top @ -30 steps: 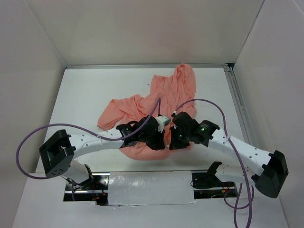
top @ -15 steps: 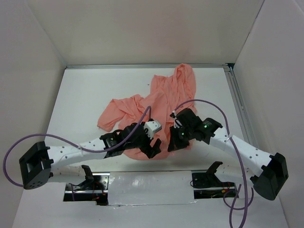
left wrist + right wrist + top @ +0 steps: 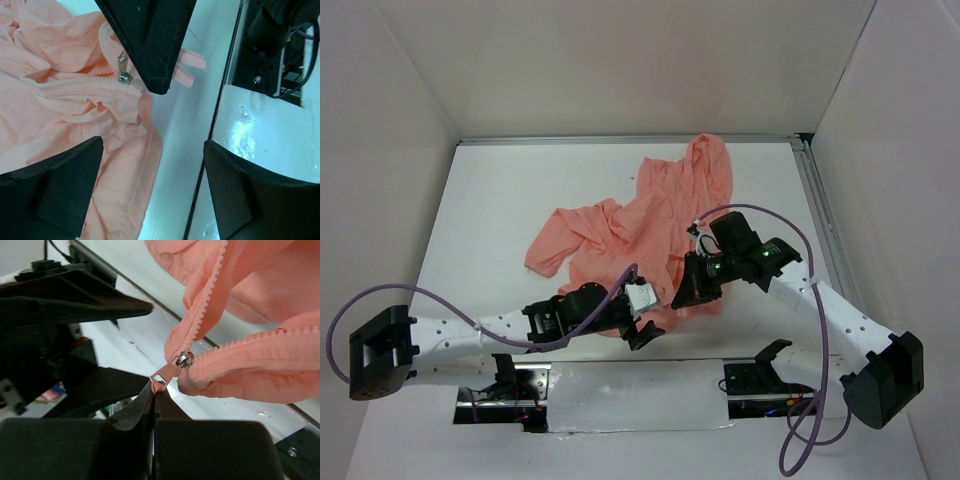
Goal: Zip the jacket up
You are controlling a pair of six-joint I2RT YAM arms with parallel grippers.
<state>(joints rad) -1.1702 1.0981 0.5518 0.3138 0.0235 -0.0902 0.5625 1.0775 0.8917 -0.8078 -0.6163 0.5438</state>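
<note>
White table (image 3: 500, 200), walled on three sides. The jacket (image 3: 640, 215) lies crumpled on it, from the middle of the table up toward the far edge on the right. One sleeve is flung out left, and the near hem reaches almost to the near edge between the two arms. The left arm lies low along the near edge. The left gripper (image 3: 645, 330) is at the jacket's near hem with its jaws spread wide and nothing between them. From its wrist camera, the two pads sit well apart over bare table and the hem of the jacket (image 3: 65, 115) without clamping the cloth. The right arm reaches in from the right. The right gripper (image 3: 685, 295) is just beside the left one at the same hem and closed tight. Its wrist view shows the fingertips (image 3: 150, 405) pinched on the pull tab (image 3: 165, 374) of the metal slider (image 3: 184, 360). The slider sits at the bottom of the zipper teeth (image 3: 250, 345) and is lifted a little off the table. One row of teeth runs right and the other climbs away, so the zipper is open above the slider. From the left wrist camera, the slider (image 3: 124, 77) shows at the tip of the right gripper's dark fingers.
</note>
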